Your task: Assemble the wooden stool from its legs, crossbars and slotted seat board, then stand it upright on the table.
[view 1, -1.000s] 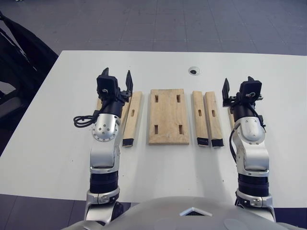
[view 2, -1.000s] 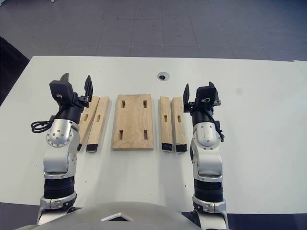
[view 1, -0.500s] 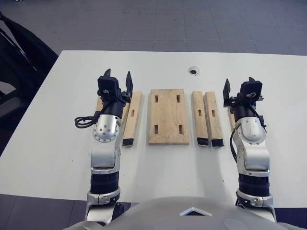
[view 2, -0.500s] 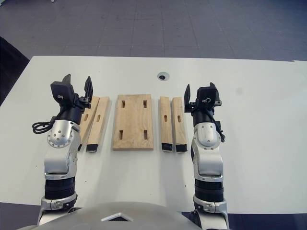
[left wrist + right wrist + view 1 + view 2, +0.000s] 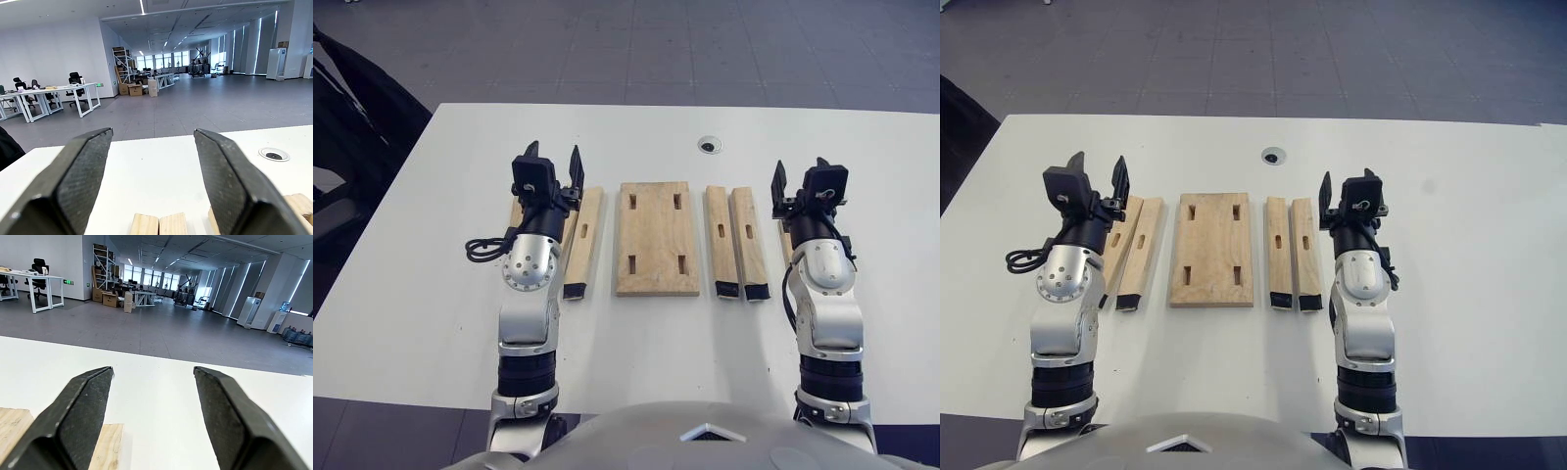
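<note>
The slotted seat board (image 5: 656, 238) lies flat in the middle of the white table (image 5: 862, 147). Two wooden legs (image 5: 583, 240) with black ends lie to its left and two more (image 5: 734, 242) to its right, all parallel to it. My left gripper (image 5: 551, 164) hovers open over the far end of the left pair, nothing between its fingers (image 5: 73, 186); wooden ends (image 5: 159, 225) show just below it. My right gripper (image 5: 801, 181) stands open just right of the right pair, above a partly hidden wooden piece (image 5: 784, 240). Another wooden end (image 5: 107, 445) shows beneath its fingers (image 5: 230, 416).
A round cable hole (image 5: 708, 146) sits in the table beyond the board. A black cable (image 5: 480, 247) loops beside my left arm. Bare tabletop stretches to the far left, far right and front. Something dark (image 5: 352, 127) stands off the table's left edge.
Both grippers have shifted only by a hair. The wooden parts lie as before.
</note>
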### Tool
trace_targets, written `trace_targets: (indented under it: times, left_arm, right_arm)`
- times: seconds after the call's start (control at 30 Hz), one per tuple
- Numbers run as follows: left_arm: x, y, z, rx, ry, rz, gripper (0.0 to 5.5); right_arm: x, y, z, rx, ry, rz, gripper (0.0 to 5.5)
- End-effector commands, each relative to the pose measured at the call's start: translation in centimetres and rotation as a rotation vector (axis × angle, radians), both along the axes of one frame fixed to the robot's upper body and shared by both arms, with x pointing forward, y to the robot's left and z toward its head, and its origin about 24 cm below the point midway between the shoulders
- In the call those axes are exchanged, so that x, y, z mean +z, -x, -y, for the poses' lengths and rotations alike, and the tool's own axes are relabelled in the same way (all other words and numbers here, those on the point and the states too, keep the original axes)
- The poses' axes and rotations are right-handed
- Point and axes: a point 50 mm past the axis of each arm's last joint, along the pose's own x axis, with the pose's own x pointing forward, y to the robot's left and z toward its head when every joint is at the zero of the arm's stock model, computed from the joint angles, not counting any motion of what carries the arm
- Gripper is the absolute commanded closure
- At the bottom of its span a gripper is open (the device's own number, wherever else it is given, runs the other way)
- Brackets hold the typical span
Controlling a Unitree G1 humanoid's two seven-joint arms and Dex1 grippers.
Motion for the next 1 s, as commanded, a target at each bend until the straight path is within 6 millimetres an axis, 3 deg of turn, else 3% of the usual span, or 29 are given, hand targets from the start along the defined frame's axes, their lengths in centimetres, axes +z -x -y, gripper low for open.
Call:
trace_targets:
  times: [0.03,0.23,0.4,0.57,0.93,1.0]
  left_arm:
    - [0.0,0.0,-0.1,0.015,0.004,0.004,2.43]
    - [0.2,0.0,-0.2,0.016,0.005,0.006,2.43]
    - [-0.2,0.5,-0.7,0.038,-0.002,-0.008,2.43]
    - [-0.3,0.7,-0.6,0.044,0.004,-0.014,2.43]
    - [-0.4,0.8,-0.5,0.038,0.008,-0.022,2.43]
    - [-0.4,0.8,-0.5,0.037,0.009,-0.021,2.43]
  right_arm:
    - [0.3,-0.3,0.0,-0.006,0.004,0.007,2.47]
    - [-0.3,0.5,1.1,-0.038,-0.009,-0.036,2.47]
    - [-2.5,5.6,4.7,-0.047,0.042,-0.193,2.47]
    - [-5.2,8.0,4.8,0.012,-0.023,-0.356,2.47]
    - [-8.6,9.0,4.8,0.020,-0.108,-0.566,2.47]
    - [-8.7,9.0,4.6,0.026,-0.123,-0.579,2.79]
